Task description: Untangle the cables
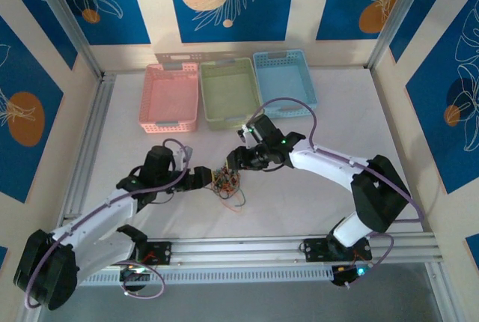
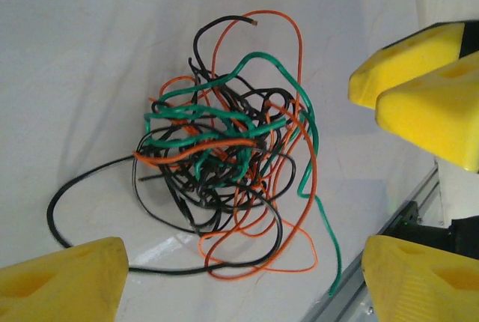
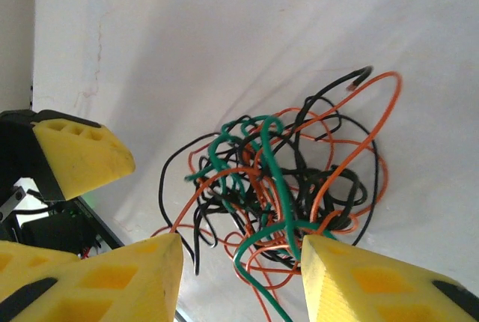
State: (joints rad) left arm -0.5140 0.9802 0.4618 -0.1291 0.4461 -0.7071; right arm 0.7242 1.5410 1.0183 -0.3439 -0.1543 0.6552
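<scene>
Left gripper (image 2: 243, 262) and right gripper (image 3: 241, 247) gape beside the cables (image 2: 217, 142), inner strands untraceable

The cables (image 3: 299, 180) lie in a loose knot on the white table (image 3: 187, 37) — orange, green and black strands looped through one another. A black strand's bare end sticks out at the knot's upper right, beside a wide orange loop. The right gripper (image 3: 241, 262) sits at the bottom of the view, its two yellow fingers (image 3: 112, 277) spread well apart, and the knot's near edge reaches into the gap. A green strand runs down between them — whether it touches either finger is unclear. To the left, apart from the knot, a third finger (image 3: 78, 153), yellow on a black mount, points toward it.
</scene>
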